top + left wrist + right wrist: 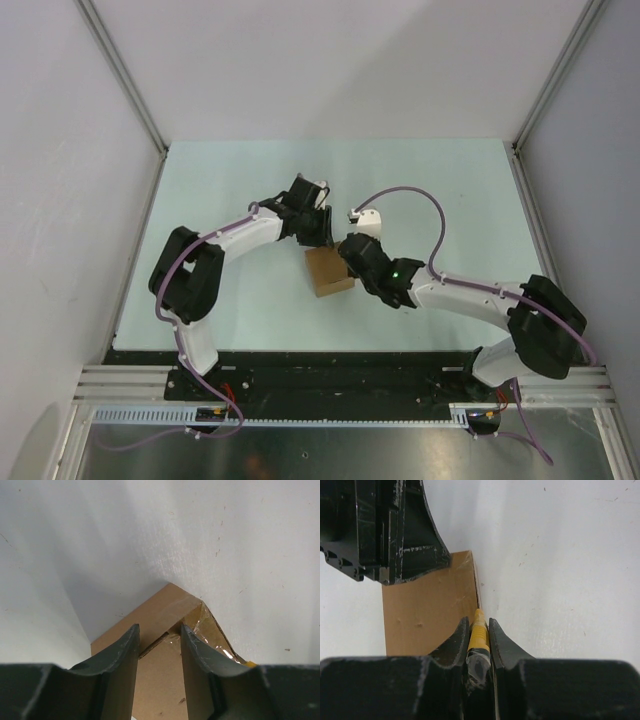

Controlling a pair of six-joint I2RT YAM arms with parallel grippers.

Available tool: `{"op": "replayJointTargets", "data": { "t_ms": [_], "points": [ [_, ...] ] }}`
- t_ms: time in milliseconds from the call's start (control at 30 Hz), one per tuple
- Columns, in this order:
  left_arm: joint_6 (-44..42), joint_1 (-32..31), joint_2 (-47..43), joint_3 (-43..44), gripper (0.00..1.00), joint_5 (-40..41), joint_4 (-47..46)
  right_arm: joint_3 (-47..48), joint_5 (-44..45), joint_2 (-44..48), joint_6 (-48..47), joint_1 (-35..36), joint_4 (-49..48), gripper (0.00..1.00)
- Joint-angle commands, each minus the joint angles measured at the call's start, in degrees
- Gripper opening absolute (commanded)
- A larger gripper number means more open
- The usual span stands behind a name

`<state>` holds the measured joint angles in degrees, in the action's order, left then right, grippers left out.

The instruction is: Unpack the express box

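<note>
The express box, a small brown carton, sits mid-table. In the left wrist view its top fills the space under my left gripper. That gripper is closed on the box, and its fingertips grip the edge at the lid seam beside clear tape. My right gripper is shut on a slim yellow cutter knife. The knife's tip lies along the right edge of the box. From above, the left gripper is over the box's far side and the right gripper is at its right side.
The pale table runs out to grey walls with metal posts at the back corners. The left gripper's black body hangs over the box's far corner in the right wrist view. Both arm bases stand on a rail at the near edge.
</note>
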<state>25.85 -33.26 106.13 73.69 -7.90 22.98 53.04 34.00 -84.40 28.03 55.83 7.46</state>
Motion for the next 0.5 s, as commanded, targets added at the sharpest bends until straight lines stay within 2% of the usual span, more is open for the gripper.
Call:
{"op": "replayJointTargets", "data": {
  "t_ms": [0, 467],
  "points": [
    [-2.5, -0.1, 6.1, -2.9, 0.41, 6.6, 6.3, -1.5, -0.9, 3.4, 1.4, 1.1, 4.3, 0.00],
    [-2.5, 0.0, 6.4, -2.7, 0.40, 6.8, 6.3, -4.0, -1.9, 6.8, 3.0, 2.6, 6.9, 0.00]
  ]
}}
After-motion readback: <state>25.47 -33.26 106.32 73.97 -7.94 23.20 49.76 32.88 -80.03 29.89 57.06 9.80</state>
